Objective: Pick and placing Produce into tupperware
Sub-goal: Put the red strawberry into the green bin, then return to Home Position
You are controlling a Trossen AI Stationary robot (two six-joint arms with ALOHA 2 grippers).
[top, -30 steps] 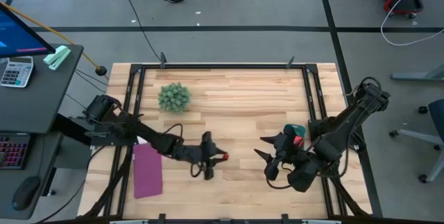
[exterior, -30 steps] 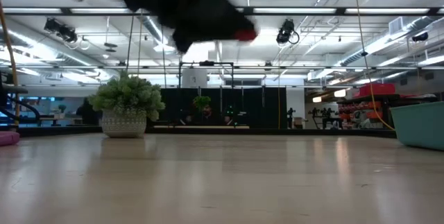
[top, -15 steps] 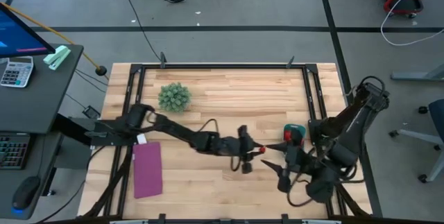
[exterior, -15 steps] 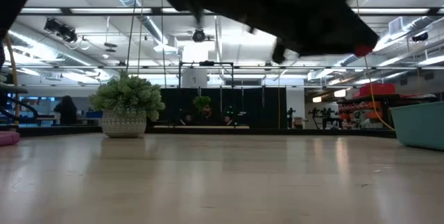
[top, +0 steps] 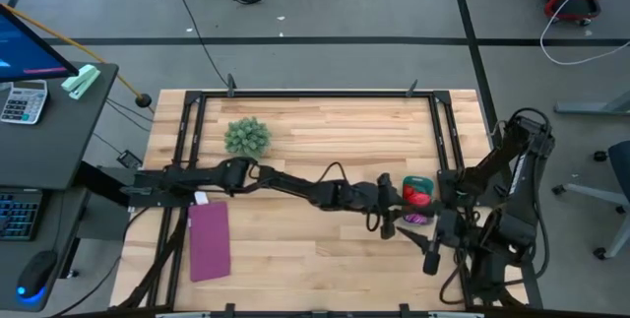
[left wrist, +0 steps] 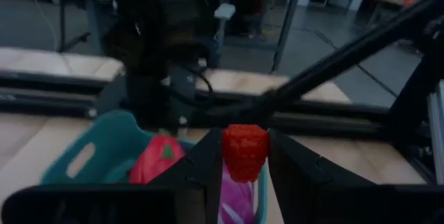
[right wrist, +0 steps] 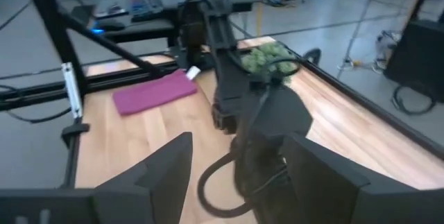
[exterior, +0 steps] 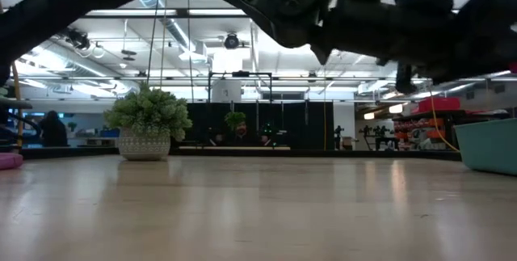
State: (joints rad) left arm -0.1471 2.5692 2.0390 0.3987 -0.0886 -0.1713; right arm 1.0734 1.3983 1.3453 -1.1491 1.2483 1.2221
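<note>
Stretching across the wooden bench (top: pixel 325 131) toward 3 o'clock, the left claw (left wrist: pixel 244 156) pinches a small red bumpy berry (left wrist: pixel 244 151) over the teal-blue plastic tub (left wrist: pixel 104 148), which holds red and pink fruit. At 4 o'clock, the right claw (top: pixel 430 256) waits, spread wide.

Bench (top: pixel 325 141): pale wood planks, black frame. Tub (left wrist: pixel 90 156): teal-blue. Berry (left wrist: pixel 244 151) in the dark left claw (left wrist: pixel 243 156): bright red, bumpy. Fruit in tub (left wrist: pixel 154 163): red with a green top; another, magenta. Mat (top: pixel 209 240): purple. Plant ball (top: pixel 247 137): green.
</note>
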